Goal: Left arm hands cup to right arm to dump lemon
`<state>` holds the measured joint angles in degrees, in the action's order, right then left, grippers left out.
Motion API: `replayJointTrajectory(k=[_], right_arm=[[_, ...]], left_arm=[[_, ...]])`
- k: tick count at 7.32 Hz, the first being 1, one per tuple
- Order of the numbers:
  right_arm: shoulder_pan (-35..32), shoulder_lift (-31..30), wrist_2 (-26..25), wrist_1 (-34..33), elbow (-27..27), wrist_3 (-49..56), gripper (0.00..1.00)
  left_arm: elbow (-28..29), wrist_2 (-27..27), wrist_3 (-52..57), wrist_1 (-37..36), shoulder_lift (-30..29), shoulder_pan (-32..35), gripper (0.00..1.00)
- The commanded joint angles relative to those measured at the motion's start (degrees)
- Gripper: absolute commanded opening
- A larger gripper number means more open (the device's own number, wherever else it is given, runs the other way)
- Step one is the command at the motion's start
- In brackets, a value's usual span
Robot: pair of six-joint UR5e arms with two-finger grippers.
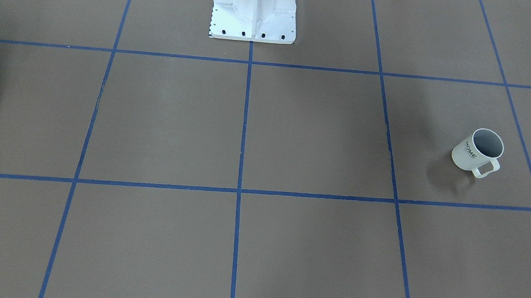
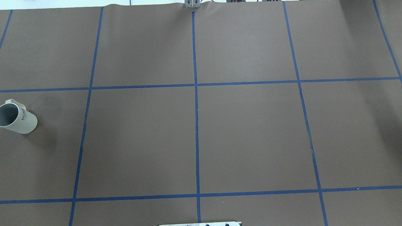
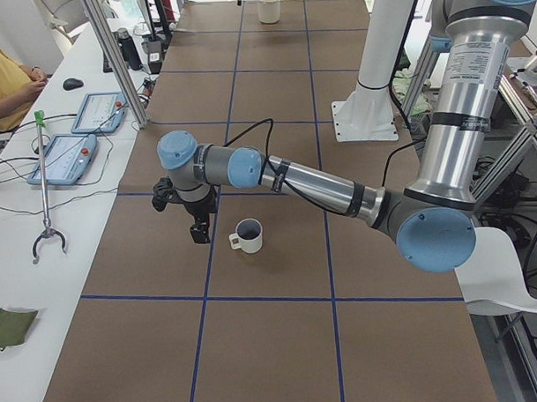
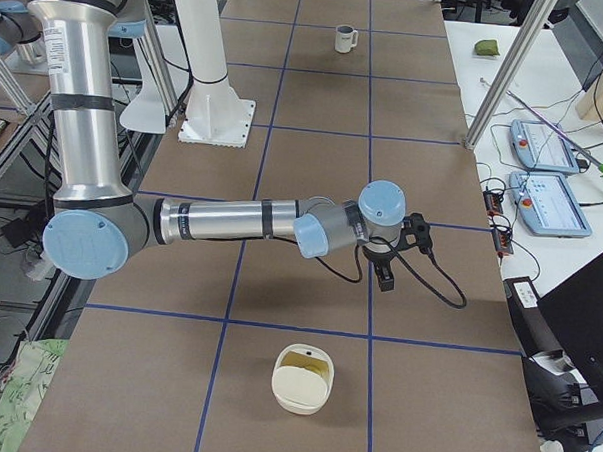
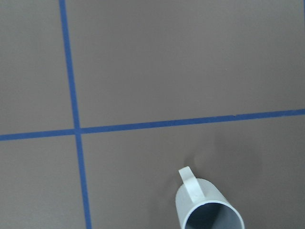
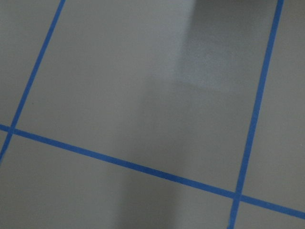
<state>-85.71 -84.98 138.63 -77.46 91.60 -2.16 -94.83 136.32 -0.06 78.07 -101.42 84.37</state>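
Note:
The off-white cup [image 1: 464,156] with black "HOME" lettering stands upright on the brown table at the robot's left end, its handle toward the operators' side. It also shows in the overhead view [image 2: 24,122], the exterior left view [image 3: 249,236], far off in the exterior right view [image 4: 343,38] and at the bottom of the left wrist view [image 5: 207,210]. Its inside looks grey, and no lemon shows in any view. My left gripper [image 3: 199,232] hangs just beside the cup, apart from it. My right gripper [image 4: 384,275] hovers over the table's other end. I cannot tell whether either is open or shut.
The white robot pedestal [image 1: 254,11] stands at the table's robot-side middle. An off-white round container [image 4: 303,379] with a pale yellow inside sits at the robot's right end. Aluminium posts [image 3: 113,56] and a bench with teach pendants [image 3: 64,155] line the operators' side.

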Motion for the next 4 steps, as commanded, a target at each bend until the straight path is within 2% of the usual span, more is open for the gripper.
replayJointTrajectory(k=[1,2,3,4], right_arm=[[-2.09,-0.01,-0.73,-15.37,4.26,10.65,1.0],[-2.79,-1.23,-0.99,-18.84,5.76,12.42,1.0],[-3.41,-4.72,-3.26,-18.09,6.65,12.35,1.0],[-3.41,-5.28,-5.11,-17.99,7.35,11.83,1.0]], left_arm=[[3.41,0.17,3.14,-0.03,-0.09,1.84,1.0],[4.82,0.44,3.14,0.41,0.08,1.93,1.0],[4.48,0.09,2.53,0.15,0.08,1.93,1.0],[4.56,0.35,1.83,0.41,0.95,1.93,1.0]])
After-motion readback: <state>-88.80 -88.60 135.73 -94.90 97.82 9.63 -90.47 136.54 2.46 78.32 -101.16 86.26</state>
